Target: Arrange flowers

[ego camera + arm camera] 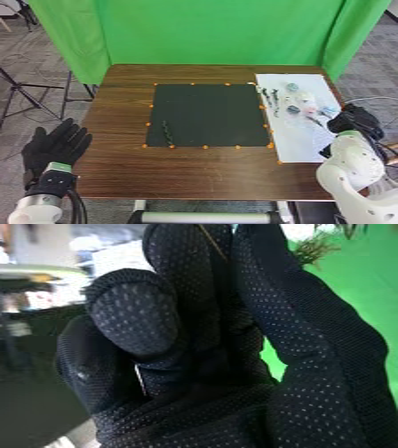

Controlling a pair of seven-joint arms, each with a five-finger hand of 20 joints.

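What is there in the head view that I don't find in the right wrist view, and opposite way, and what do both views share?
Head view: the robot's left hand in a black fabric glove, fingers straight, beside the table's left edge; a thin dark green stem lying on the black square mat.
Right wrist view: a thin tan stalk and a bushy green-brown tuft.
Both: the right hand in its black fabric glove and the green cloth backdrop.

Thin green stem (167,134) on black mat (213,115), small flowers (293,109) on white sheet (296,150)
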